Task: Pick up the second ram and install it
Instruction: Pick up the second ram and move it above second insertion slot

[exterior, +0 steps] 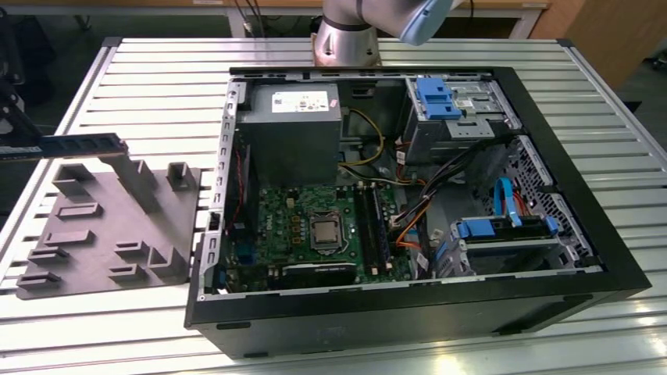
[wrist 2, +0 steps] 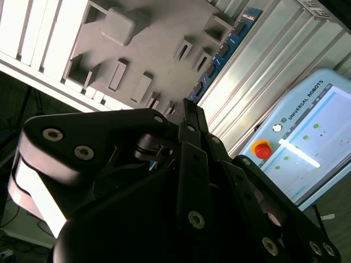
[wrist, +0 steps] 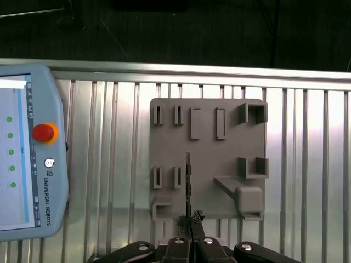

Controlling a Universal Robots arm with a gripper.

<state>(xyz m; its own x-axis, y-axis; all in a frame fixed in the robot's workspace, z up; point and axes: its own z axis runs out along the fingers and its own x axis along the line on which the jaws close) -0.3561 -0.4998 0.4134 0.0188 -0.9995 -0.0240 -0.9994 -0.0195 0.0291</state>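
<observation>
Exterior view: we log even, diffuse light, bright table (exterior: 136, 70) slats, a dimmer case (exterior: 417, 312) interior, soft shadows. In the second wrist view we see slats and pendant (wrist 2: 323, 142) screen glare near white, the gripper (wrist 2: 189, 109) near black. First wrist view: dark beyond the table edge.

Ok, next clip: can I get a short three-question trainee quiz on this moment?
1. True or false: the second ram is already seated in the motherboard.
2. In the first wrist view, over which thing does the gripper hang? A) gray slotted tray B) keyboard C) cardboard box
3. What is the gripper shut on?
Key: 1 false; 2 A; 3 the second ram.
</observation>
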